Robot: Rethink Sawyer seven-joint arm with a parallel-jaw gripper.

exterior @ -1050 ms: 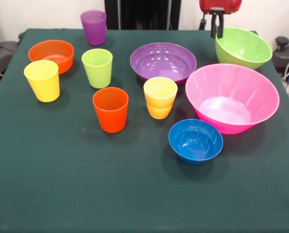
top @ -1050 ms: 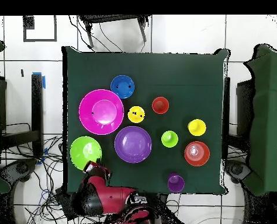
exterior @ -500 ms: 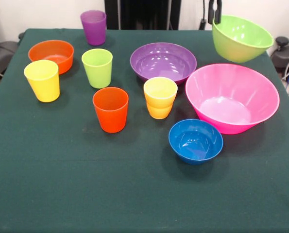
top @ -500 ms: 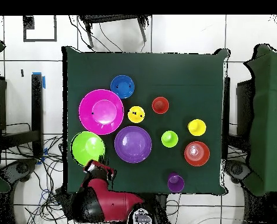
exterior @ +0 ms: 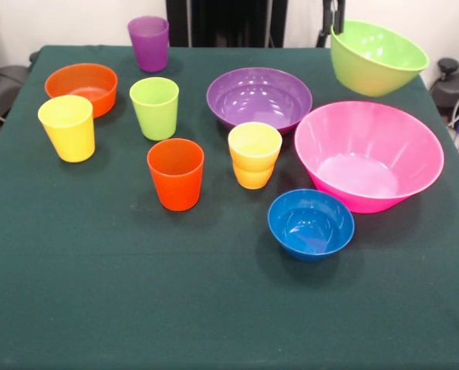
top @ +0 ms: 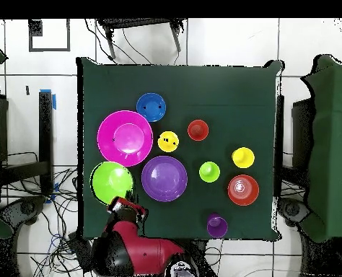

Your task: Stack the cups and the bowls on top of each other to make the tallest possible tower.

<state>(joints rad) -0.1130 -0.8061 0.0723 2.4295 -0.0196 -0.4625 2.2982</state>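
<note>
Claw (exterior: 338,19) clamped on the rim of the lime green bowl (exterior: 377,57), holding it tilted and clear of the surface (exterior: 214,308), behind the pink bowl (exterior: 368,154). The other bowls and cups sit unstacked on the surface.

Bulky red and black arm (top: 134,252); its dark gripper (exterior: 336,19) seems slim.
</note>
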